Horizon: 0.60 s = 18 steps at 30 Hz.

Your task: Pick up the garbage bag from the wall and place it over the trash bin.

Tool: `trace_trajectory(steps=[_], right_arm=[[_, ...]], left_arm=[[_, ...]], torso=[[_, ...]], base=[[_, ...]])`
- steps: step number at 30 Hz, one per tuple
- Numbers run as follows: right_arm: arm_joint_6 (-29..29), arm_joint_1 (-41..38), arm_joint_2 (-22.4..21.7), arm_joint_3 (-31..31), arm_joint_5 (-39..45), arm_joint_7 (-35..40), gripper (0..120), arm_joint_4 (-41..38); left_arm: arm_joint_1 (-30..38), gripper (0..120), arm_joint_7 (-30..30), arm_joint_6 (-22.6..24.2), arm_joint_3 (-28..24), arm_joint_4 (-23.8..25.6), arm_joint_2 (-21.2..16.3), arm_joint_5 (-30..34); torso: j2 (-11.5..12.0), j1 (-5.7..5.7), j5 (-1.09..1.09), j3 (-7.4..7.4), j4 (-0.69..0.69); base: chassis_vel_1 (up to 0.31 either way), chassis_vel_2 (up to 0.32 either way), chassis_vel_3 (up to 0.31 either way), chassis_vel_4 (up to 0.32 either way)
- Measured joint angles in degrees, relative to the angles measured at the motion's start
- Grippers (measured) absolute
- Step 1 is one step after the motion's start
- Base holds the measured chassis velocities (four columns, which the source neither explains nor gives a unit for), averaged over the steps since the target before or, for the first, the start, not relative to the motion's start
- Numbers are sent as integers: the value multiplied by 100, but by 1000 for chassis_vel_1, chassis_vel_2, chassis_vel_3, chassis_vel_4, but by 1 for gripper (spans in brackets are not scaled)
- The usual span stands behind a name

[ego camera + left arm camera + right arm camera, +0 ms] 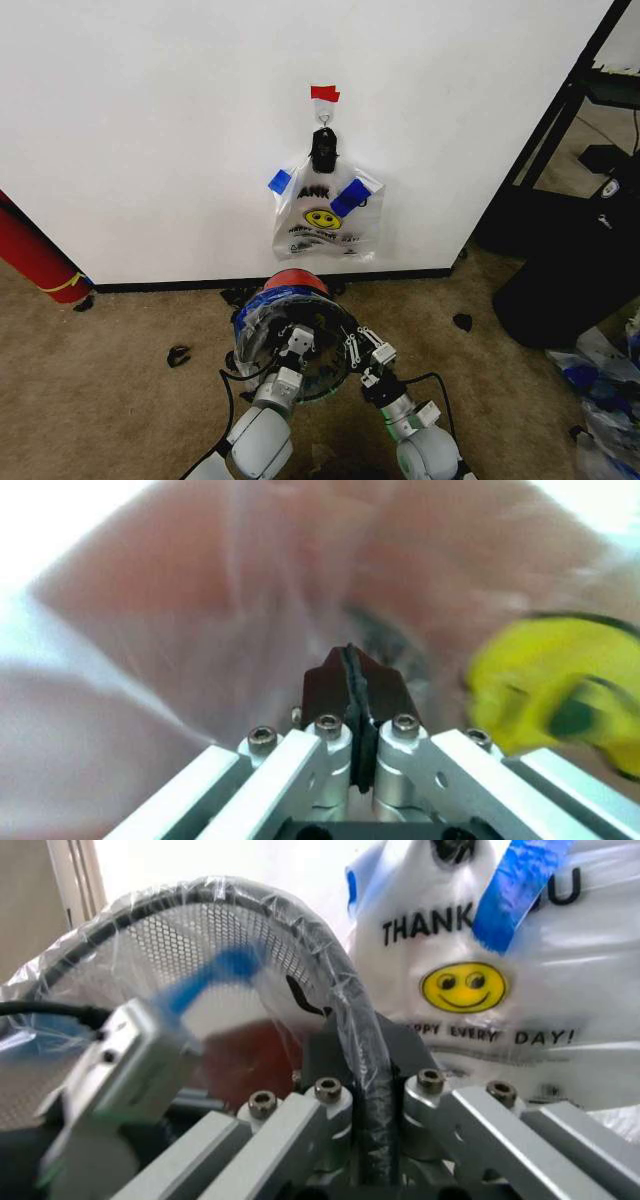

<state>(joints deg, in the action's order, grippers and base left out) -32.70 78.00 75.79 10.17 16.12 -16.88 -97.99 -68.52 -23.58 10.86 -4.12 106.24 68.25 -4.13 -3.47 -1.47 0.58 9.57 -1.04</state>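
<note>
While only the right tool (352, 348) grips, clenched on the garbage bag (262, 325) stretched over the trash bin (296, 281) below the wall (150, 120), we judge overstretching could tear the film.

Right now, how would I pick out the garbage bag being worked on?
From the white wall, drop to the red trash bin on the carpet below the hook. The garbage bag is the crinkly clear plastic stretched around its rim, pinched by the right tool; the lookalike bag hangs flat from a black clip.
</note>
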Motion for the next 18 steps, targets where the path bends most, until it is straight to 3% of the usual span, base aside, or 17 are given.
trace_trajectory(steps=[9, 18], right_arm=[[-1, 166, -115, -13, 82, -340, 0, -187], [-155, 273, -212, 126, 35, -1211, 0, -262]], left_arm=[[252, 0, -129, 152, 95, -361, 123, -122], [491, 0, -151, 165, 137, -640, 163, -99]], torso=[[0, 0, 0, 0, 0], [0, 0, 0, 0, 0]], base=[[0, 0, 0, 0], [0, 0, 0, 0]])
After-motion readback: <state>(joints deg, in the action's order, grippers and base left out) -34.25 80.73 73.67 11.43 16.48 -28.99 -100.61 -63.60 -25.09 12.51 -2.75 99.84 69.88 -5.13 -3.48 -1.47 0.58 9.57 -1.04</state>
